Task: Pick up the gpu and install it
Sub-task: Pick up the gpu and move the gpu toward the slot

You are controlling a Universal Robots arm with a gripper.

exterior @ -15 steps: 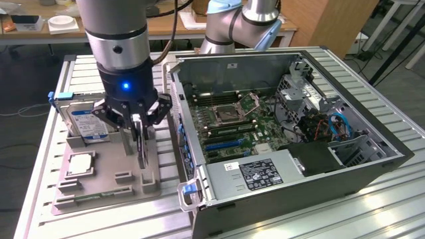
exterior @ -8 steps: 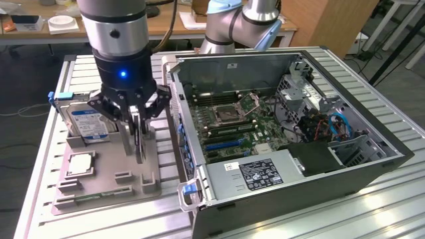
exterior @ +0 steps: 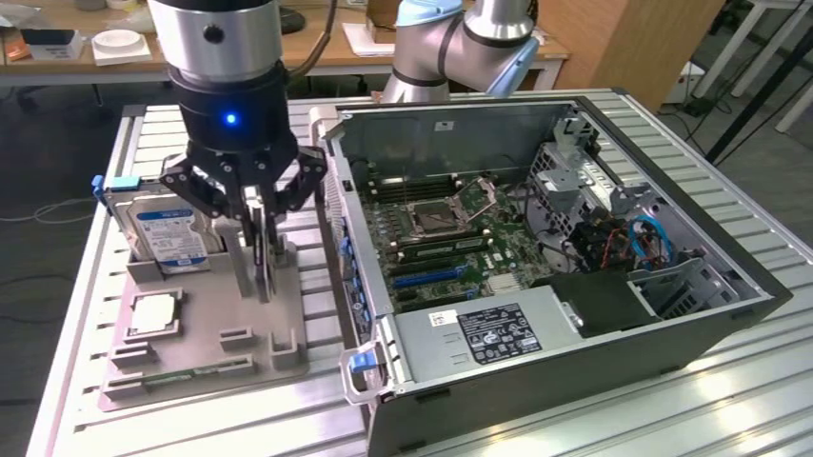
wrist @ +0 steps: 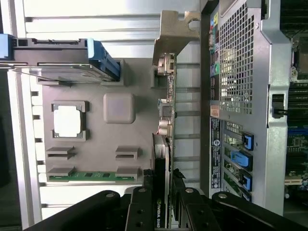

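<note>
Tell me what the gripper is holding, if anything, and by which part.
The gripper pinches the graphics card across its two flat faces, at its upper edge, away from the metal bracket.

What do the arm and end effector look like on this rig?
Arm: silver-grey tube links, light-blue joint caps. Wrist: silver cylinder, then black housing with a lit blue LED; a black cable runs beside it. End effector: black two-finger linkage with visible pivot bolts.
</note>
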